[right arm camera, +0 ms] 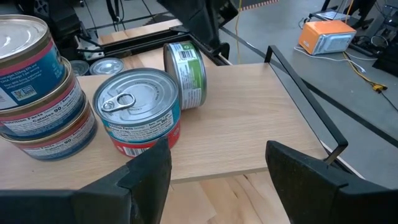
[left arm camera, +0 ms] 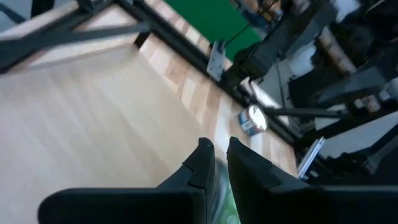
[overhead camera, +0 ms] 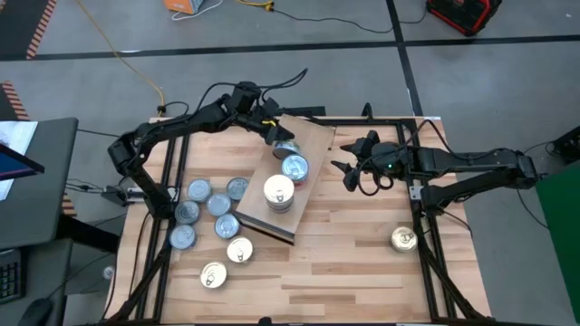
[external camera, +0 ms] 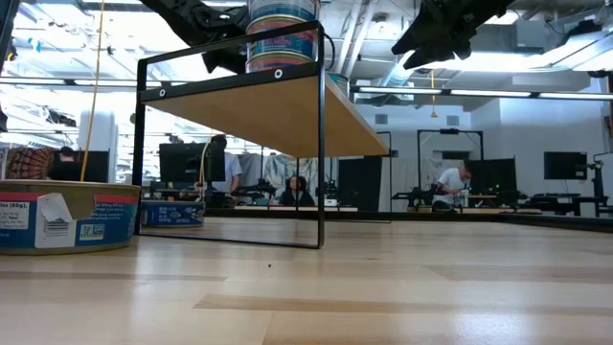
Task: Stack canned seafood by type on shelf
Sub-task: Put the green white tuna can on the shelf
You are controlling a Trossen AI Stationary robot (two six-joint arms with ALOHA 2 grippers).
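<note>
A small round tin with a green paper label (right arm camera: 185, 74) stands on its edge on the raised light-wood plank shelf (right arm camera: 249, 134), next to the closed fingers of the left gripper (overhead camera: 276, 136). Just beside it sit a blue-and-red-labelled tin with a silver pull-tab lid (right arm camera: 138, 109) and a stack of similar tins (right arm camera: 37, 93). The right gripper (overhead camera: 349, 174) hovers near the shelf's edge, jaws apart and empty

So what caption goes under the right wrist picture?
Open right end effector faces tins on the shelf; the left end effector is closed next to a green-label can on edge.

Stacked can (right arm camera: 37, 87) label reads "90"; can on tabletop (external camera: 67, 218) reads "(85g)".
</note>
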